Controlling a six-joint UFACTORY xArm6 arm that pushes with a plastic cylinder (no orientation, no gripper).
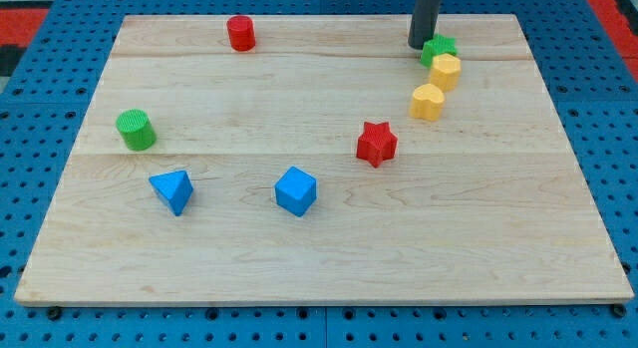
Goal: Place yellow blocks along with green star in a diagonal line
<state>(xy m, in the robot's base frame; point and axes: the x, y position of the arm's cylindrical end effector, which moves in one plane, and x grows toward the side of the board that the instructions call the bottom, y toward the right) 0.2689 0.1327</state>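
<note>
The green star point(437, 49) sits near the view's top right on the wooden board point(319, 238). A yellow block point(446, 71) touches its lower right side. A second yellow block point(428, 102), heart-like in shape, lies just below and slightly left of the first. The three form a short steep line. My tip point(420, 45) rests on the board right against the green star's left side; the dark rod rises out of the view's top.
A red star point(377, 143) lies below left of the yellow blocks. A blue cube point(295, 190) and a blue pyramid point(172, 190) sit lower left. A green cylinder point(136, 130) is at the left, a red cylinder point(240, 33) at the top.
</note>
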